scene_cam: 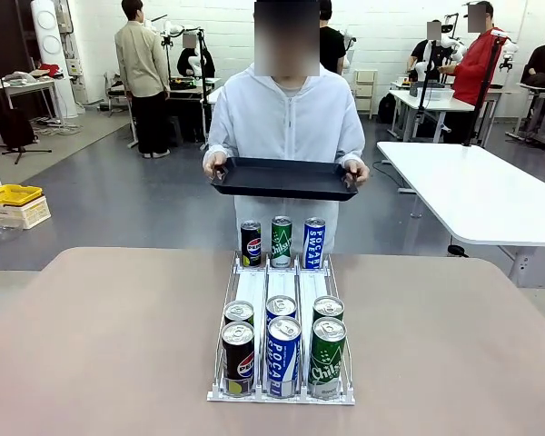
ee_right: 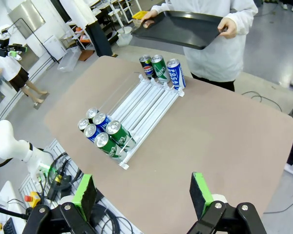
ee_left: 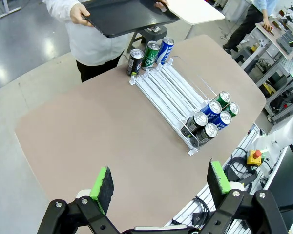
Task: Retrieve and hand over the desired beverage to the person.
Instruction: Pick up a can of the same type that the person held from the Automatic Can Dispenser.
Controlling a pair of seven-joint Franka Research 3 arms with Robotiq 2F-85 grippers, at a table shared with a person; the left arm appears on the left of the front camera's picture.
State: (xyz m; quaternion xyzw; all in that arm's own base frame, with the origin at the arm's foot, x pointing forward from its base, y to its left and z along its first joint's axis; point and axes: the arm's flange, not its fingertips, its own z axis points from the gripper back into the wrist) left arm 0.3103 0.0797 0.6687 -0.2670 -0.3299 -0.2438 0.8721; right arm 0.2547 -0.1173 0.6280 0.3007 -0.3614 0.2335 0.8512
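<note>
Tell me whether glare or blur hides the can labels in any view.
Front view: even light, sharp, labels on the cans readable. Left wrist view: wide-angle bends the table edge; labels small. Right wrist view: same bending, tray shows mild sheen.

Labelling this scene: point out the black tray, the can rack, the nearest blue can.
black tray [scene_cam: 284, 178]: front view, near wall.
can rack [scene_cam: 252, 289]: front view, bare left lane.
nearest blue can [scene_cam: 282, 359]: front view, label.

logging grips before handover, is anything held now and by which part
Neither gripper holds anything: left gripper and right gripper stand open. The person holds the black tray by its two short ends.
</note>
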